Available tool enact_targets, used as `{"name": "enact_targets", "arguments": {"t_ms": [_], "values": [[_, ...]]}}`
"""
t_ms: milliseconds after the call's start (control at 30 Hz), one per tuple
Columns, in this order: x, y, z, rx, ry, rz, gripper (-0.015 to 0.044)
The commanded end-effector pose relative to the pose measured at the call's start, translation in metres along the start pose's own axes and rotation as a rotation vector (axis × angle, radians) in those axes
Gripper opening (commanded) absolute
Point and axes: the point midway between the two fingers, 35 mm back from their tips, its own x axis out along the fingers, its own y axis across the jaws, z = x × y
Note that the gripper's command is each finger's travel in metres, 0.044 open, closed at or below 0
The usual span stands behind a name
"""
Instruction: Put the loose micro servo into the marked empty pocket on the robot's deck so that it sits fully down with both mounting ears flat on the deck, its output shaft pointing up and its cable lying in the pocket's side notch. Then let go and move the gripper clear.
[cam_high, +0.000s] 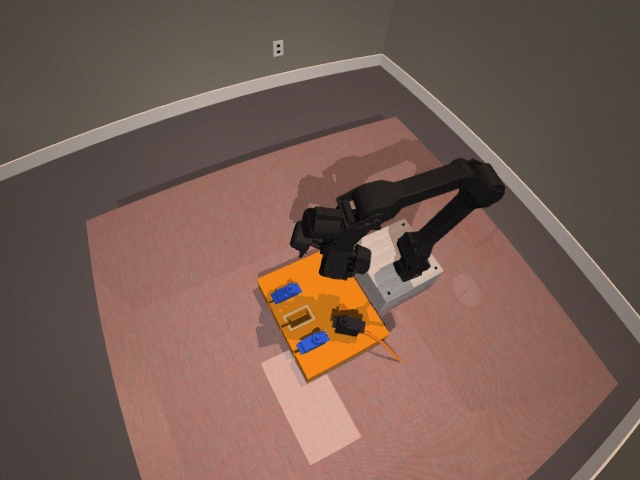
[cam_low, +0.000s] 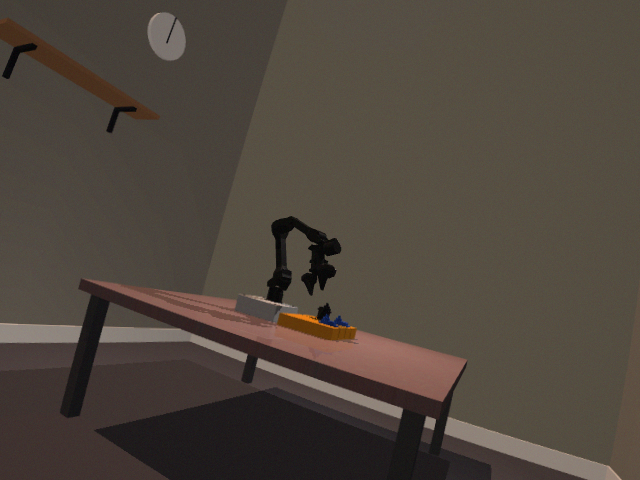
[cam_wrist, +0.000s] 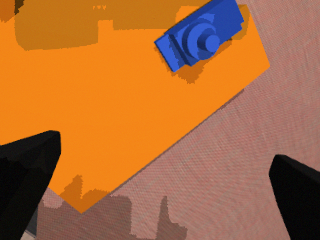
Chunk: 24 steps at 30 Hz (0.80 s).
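The loose black micro servo (cam_high: 347, 322) (cam_low: 323, 310) lies on the orange deck (cam_high: 338, 297) (cam_low: 310, 325) (cam_wrist: 100, 94), near its right edge. Its orange cable (cam_high: 388, 351) trails off the deck. The marked empty pocket (cam_high: 299, 316), outlined in white, sits between two blue servos (cam_high: 285, 291) (cam_high: 313, 342). My gripper (cam_high: 315, 255) (cam_low: 316, 286) (cam_wrist: 170, 154) is open and empty. It hangs above the deck's far edge, well up and away from the black servo.
The arm stands on a grey-white base block (cam_high: 385, 289) (cam_low: 253, 304) right behind the deck. A pale rectangle (cam_high: 310, 408) is marked on the reddish table (cam_high: 180, 258) (cam_low: 387, 361) in front of the deck.
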Motion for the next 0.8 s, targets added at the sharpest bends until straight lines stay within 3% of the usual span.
{"name": "enact_targets", "arguments": {"t_ms": [0,767], "values": [[0.001,0.006,0.012,-0.119,-0.017,0.035,0.0440],[-0.004,0.053,0.075,-0.875,-0.135,0.186,0.0440]]}}
